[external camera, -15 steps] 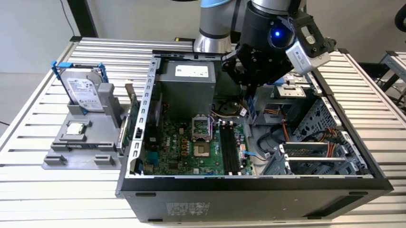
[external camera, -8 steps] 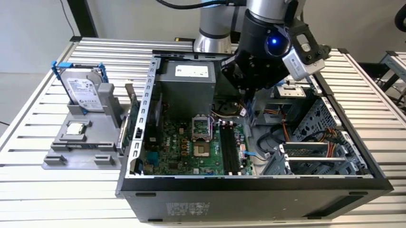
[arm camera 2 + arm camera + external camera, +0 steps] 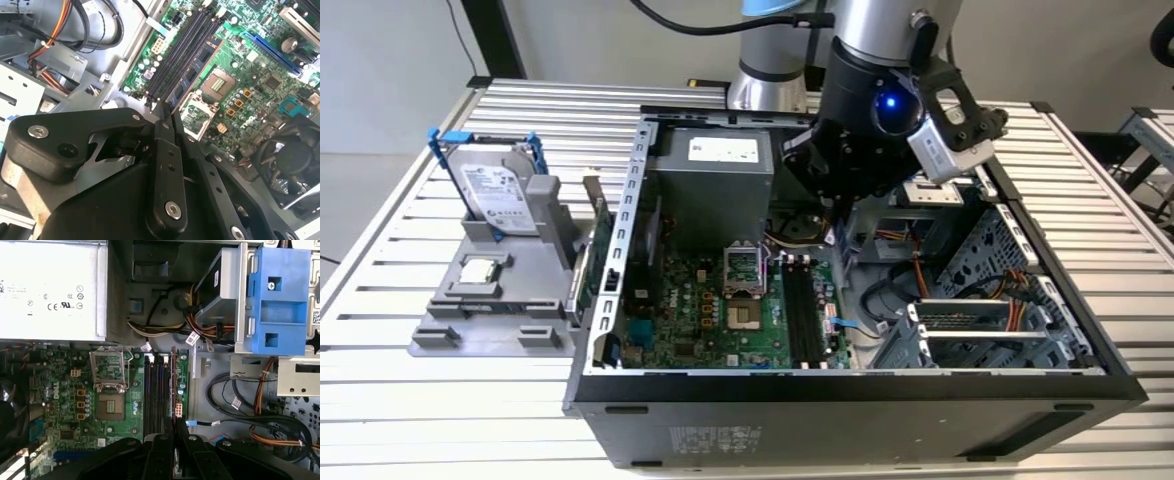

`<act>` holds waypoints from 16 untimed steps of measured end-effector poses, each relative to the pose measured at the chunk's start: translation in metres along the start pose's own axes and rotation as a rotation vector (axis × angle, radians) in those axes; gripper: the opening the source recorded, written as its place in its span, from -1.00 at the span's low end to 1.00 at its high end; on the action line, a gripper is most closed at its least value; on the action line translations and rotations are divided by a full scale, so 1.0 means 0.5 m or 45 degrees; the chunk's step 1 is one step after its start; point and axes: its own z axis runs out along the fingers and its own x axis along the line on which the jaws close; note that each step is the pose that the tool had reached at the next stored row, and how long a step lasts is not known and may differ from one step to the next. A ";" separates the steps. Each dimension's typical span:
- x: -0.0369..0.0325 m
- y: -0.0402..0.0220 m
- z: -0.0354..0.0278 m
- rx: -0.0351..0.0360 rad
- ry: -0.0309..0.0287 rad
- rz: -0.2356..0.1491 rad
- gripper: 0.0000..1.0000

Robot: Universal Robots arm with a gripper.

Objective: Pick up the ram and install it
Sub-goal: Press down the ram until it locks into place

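Slatted metal desk, open computer case occupied by green motherboard, ram pinched by hand alongside black memory slots, hard drive held in grey stand.

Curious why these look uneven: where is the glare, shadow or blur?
In the exterior view, a blue light glows on the arm and the table is evenly lit; in the first wrist view, the power supply label looks washed out; in the second wrist view, the fingers holding the ram loom dark and soft, and the fan sits in shadow.
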 end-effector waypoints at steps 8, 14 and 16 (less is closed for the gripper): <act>0.001 0.000 0.015 0.0000 0.0010 0.001 -1.00; 0.001 -0.002 0.032 0.0048 0.0014 0.007 -1.00; 0.002 -0.003 0.036 0.0096 0.0015 0.010 -1.00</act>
